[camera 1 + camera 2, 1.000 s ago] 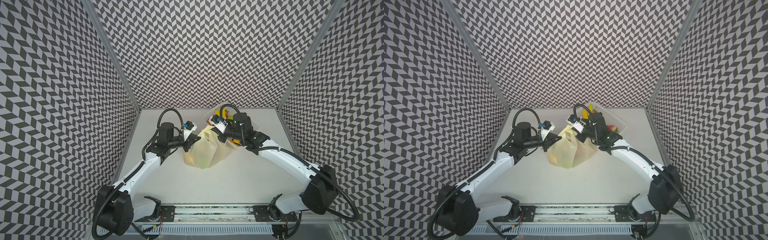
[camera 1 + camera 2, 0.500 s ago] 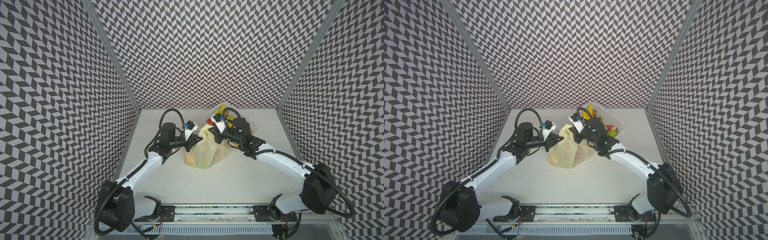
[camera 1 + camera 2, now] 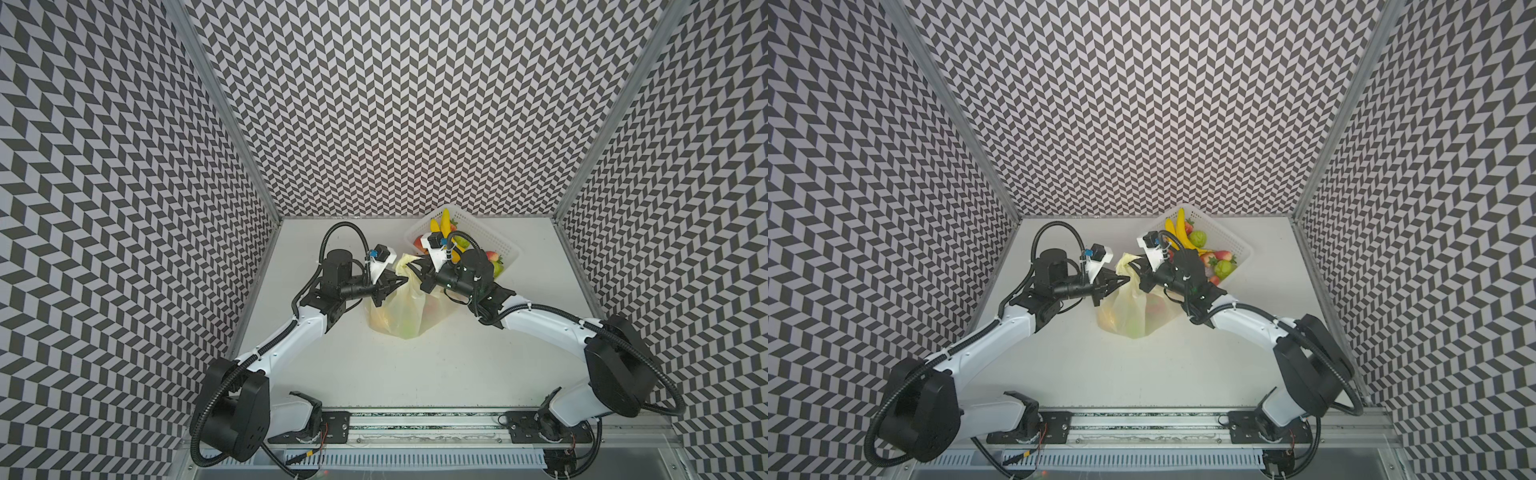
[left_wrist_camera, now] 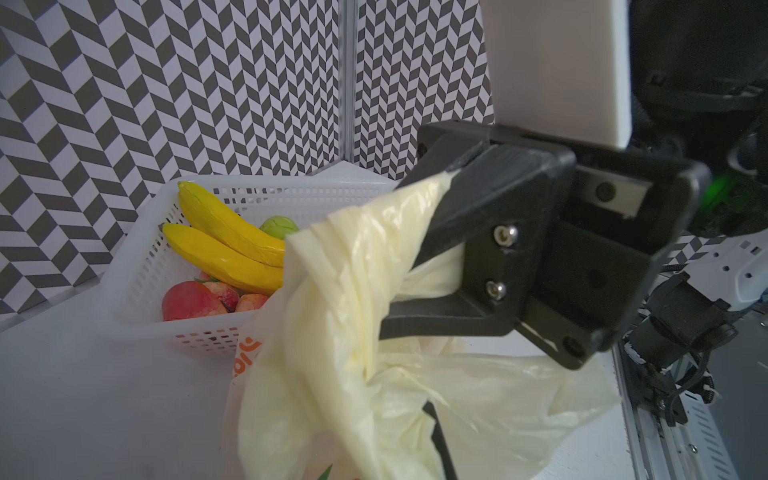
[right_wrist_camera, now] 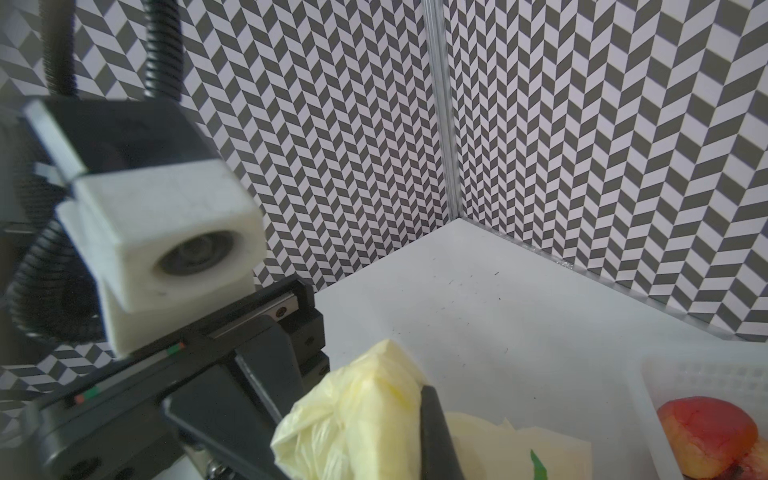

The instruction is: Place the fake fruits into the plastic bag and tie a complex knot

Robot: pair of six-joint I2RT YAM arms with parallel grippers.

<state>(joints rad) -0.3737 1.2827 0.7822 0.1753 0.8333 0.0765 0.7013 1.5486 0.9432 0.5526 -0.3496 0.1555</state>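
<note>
The pale-yellow plastic bag [image 3: 399, 318] [image 3: 1129, 316] stands mid-table, with fake fruits showing through it as yellow, green and red blurs. Its handles rise into a bunched twist [image 4: 328, 286] between my two grippers. Whether this is a tight knot, I cannot tell. My left gripper [image 3: 402, 282] [image 3: 1124, 282] is shut on one handle, and one of its fingers [image 4: 438, 436] is sunk in the plastic. My right gripper [image 3: 415, 270] [image 3: 1136, 268] is shut on the other handle [image 5: 365, 411], which lies beside its finger [image 5: 436, 432]. The two grippers nearly touch.
A white perforated basket [image 3: 496, 241] [image 3: 1231, 241] [image 4: 137, 270] sits at the back right. It holds bananas [image 4: 224, 245], a green fruit [image 3: 1198, 237] and red fruits [image 5: 706, 436]. The right forearm reaches over its near side. Patterned walls enclose the table on three sides.
Both grippers have moved toward each other above the bag. The right one has moved left and its arm has lowered. Both stay shut on the handles.
</note>
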